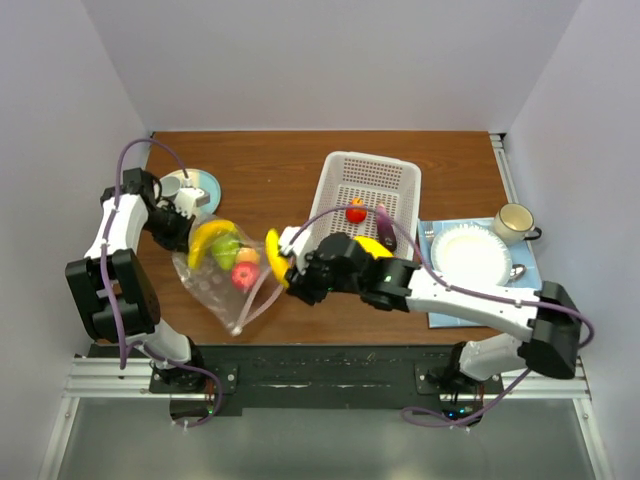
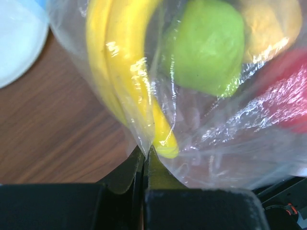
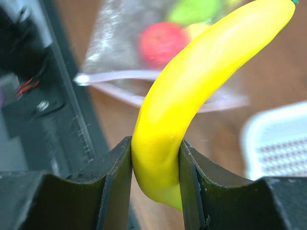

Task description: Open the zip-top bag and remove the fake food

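Note:
The clear zip-top bag (image 1: 222, 285) lies at the left-centre of the table, its pink zipper strip (image 3: 120, 76) towards the near edge. Inside it are a yellow banana (image 1: 208, 240), a green fruit (image 1: 225, 253), a yellow-orange piece (image 1: 247, 256) and a red fruit (image 1: 243, 277). My left gripper (image 1: 190, 226) is shut on the bag's far corner; in the left wrist view the film (image 2: 230, 143) is pinched between the jaws (image 2: 145, 152), beside the banana (image 2: 120, 72) and green fruit (image 2: 206, 45). My right gripper (image 1: 290, 268) is shut on a second yellow banana (image 3: 192, 96), outside the bag and just right of it.
A white perforated basket (image 1: 395, 172) stands behind the right arm, holding a red fruit (image 1: 356, 213), a dark eggplant (image 1: 384, 224) and a yellow piece (image 1: 372, 246). A white plate (image 1: 470, 255) on a blue mat and a mug (image 1: 513, 221) sit at the right. A pale dish (image 1: 200, 186) is at the far left.

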